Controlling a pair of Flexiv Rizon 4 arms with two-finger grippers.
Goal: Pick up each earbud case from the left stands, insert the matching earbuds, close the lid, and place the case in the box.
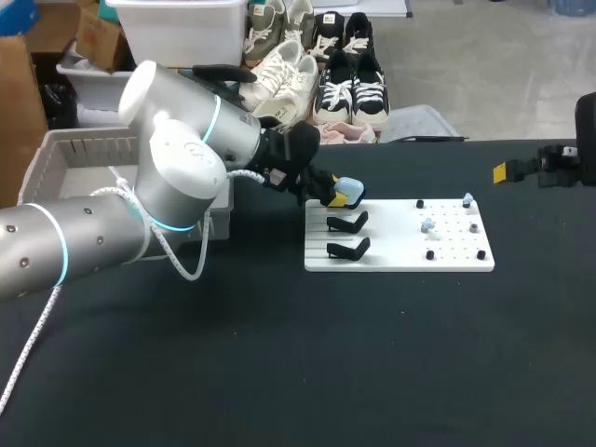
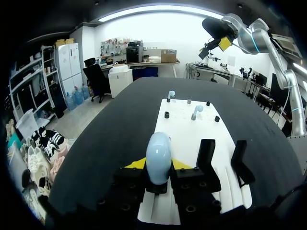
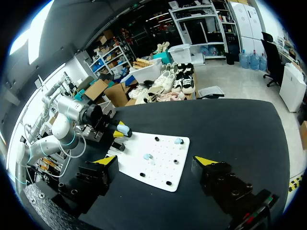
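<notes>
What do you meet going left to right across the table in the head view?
Grey plastic box, left claw shut on the pale blue earbud case, pale blue earbud on the white pegboard, right claw.

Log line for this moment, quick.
left pincer: shut on earbud case | right pincer: open, empty | two stands bare | earbuds on board

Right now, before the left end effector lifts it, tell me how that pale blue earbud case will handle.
The earbud case looks smooth and rounded, so it may slip or twist in the left end effector. It seems small and hard-shelled, so probably light and stiff. Stood on end, it would likely tip.
</notes>
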